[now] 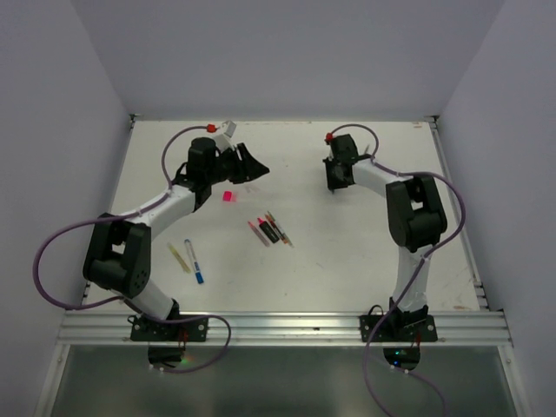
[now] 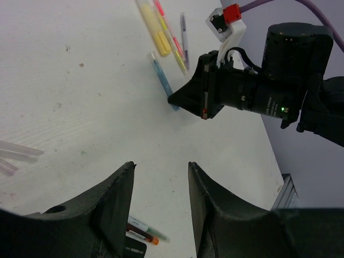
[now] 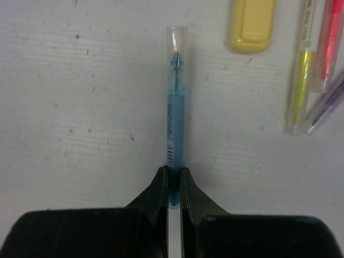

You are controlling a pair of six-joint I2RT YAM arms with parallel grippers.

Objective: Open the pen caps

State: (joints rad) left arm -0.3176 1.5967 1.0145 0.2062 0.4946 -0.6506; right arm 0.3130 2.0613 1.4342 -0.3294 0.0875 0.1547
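White surface fills the floor of a pale box. Walls close it on the left, far and right sides, and a metal rail runs along the near edge by my bases. From above, my left claw sits toward the far left and my right claw toward the far right of centre, with bare surface between them. A pink cap lies just nearer than my left claw. A cluster of pens lies nearer still, between my two arms. A pale yellow pen and a white-and-blue pen lie side by side beside my left elbow. Around my right arm lie a few more pens.

From my left wrist, my left claw's fingers are spread with nothing between them, over bare surface. Ahead, my right claw has its tip down on a blue pen. Beyond it lie a yellow highlighter and thin pens.

From my right wrist, my right claw is pressed together, pinching the blue pen's near end. The pen runs straight away from the claw along the surface, with a clear cap seated on its far tip. The highlighter's end sits ahead and to the right. The thin pens lie further right at the frame's edge, apart from the blue pen. Left of the pen the surface is bare.
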